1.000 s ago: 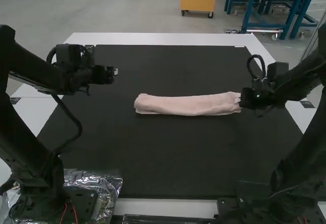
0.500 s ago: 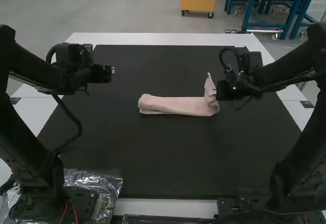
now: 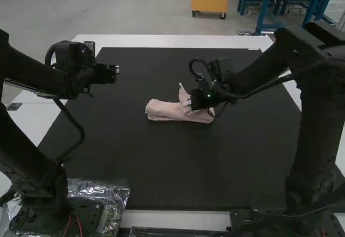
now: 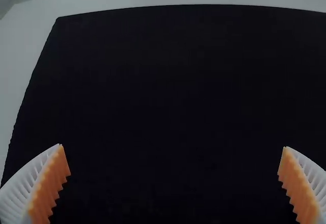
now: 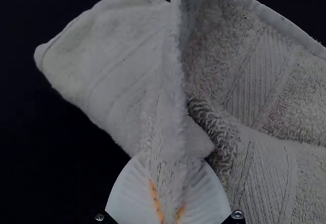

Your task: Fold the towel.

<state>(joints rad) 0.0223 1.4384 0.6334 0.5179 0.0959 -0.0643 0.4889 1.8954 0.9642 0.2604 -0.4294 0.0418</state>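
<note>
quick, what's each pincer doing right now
left pincer: open, holding nothing
right pincer: closed on a raised part of the towel

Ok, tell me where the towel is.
In the high view, the towel lies near the middle of the mat, its right-hand part held by the right gripper.

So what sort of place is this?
Likely a robotics lab: a left arm and a right arm stand at a white table, with a towel on its black mat.
</note>
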